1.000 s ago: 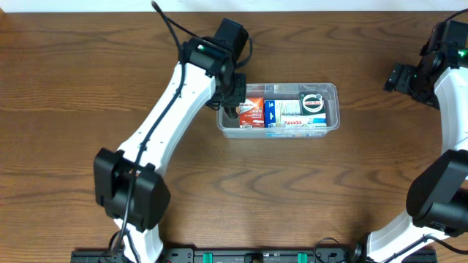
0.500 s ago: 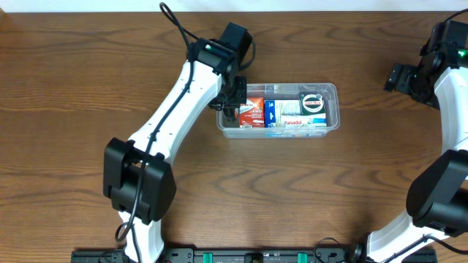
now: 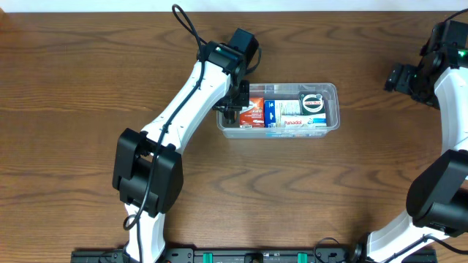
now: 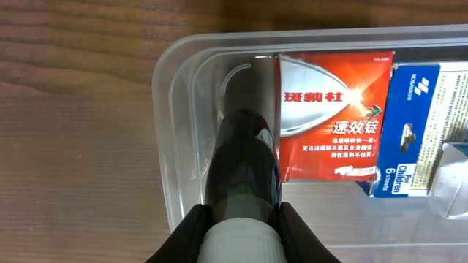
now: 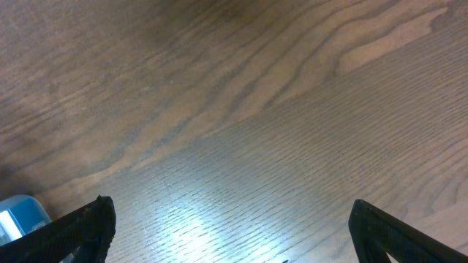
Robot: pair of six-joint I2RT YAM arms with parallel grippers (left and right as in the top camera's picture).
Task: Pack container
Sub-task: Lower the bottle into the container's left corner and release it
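The clear plastic container (image 3: 333, 91) sits mid-table and holds a red box (image 3: 253, 110), a blue carton (image 3: 272, 111), a white Panadol box and a dark box with a round white logo. My left gripper (image 3: 231, 109) is at its left end, shut on a dark bottle with a white ribbed cap (image 4: 243, 168). In the left wrist view the bottle points into the container (image 4: 175, 109), beside the red box (image 4: 333, 109) and the blue carton (image 4: 409, 124). My right gripper (image 5: 230, 219) is open and empty over bare wood, far right of the container.
The right arm (image 3: 420, 77) hovers at the far right edge of the wooden table (image 3: 73, 95). A small blue object (image 5: 18, 215) shows at the left edge of the right wrist view.
The left arm has shifted slightly to the right, its elbow swinging in, with the gripper still at the container's left end. The right arm has not moved.
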